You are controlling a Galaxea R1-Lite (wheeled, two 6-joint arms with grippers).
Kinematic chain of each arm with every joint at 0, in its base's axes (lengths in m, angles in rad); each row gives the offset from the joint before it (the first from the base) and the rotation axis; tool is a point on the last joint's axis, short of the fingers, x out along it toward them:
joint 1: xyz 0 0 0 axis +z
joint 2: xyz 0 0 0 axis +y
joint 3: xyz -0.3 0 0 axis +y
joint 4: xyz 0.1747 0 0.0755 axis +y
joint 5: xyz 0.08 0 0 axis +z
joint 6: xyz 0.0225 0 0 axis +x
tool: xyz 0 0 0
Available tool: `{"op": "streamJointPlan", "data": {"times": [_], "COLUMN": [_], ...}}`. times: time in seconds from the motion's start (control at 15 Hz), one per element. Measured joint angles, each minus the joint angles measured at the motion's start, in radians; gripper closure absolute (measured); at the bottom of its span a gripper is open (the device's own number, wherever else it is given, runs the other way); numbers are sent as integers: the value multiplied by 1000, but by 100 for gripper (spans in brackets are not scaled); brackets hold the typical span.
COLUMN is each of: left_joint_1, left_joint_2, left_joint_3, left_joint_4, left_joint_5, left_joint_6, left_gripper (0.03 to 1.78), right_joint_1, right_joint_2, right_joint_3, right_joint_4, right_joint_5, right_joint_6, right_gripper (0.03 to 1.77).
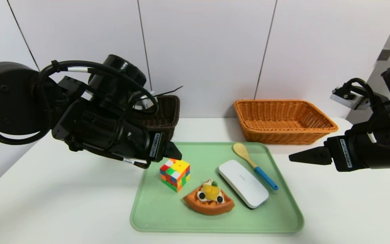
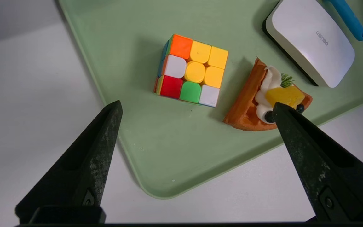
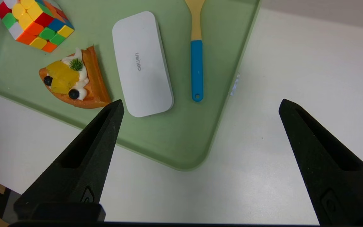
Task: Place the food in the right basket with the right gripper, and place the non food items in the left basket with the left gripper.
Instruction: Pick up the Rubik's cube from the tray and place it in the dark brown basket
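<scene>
Puzzle cube point(image 1: 175, 174) next: square the spread left claw point(image 2: 198, 104), now near it, across opposite faces; right claw point(image 3: 202, 101), also apart, hangs beside the tray point(image 1: 215, 225).

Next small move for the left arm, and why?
Probably lower the open left gripper toward the puzzle cube: it hangs above the tray, the cube shows between its fingertips, slightly beyond them, with bare tray around it, and as a non-food item it belongs in the dark left basket.
</scene>
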Motion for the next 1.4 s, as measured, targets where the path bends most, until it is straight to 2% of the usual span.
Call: {"op": "streamJointPlan", "data": {"times": [0.33,0.6,1.2,1.4], "left_joint_1": [-45,-80,-81,-79], "left_joint_2": [44,127,220,236], "left_joint_3": [-27,-50,-64,-90], "left_joint_4": [-3,0,-6,3], "left_joint_5": [24,121,126,127], "left_joint_6": [8,27,31,84], "left_gripper": [12,12,12,12], "right_joint_1": [0,-1,-6,-9], "right_joint_2": [-4,-7,-10,-11], "right_joint_3": [-3,-3,4,6], "right_joint_4": [0,1,3,5], "right_joint_5": [-1,-2,-2,-2], "right_joint_6": [15,23,23,23], "right_gripper": [10,10,10,10]}}
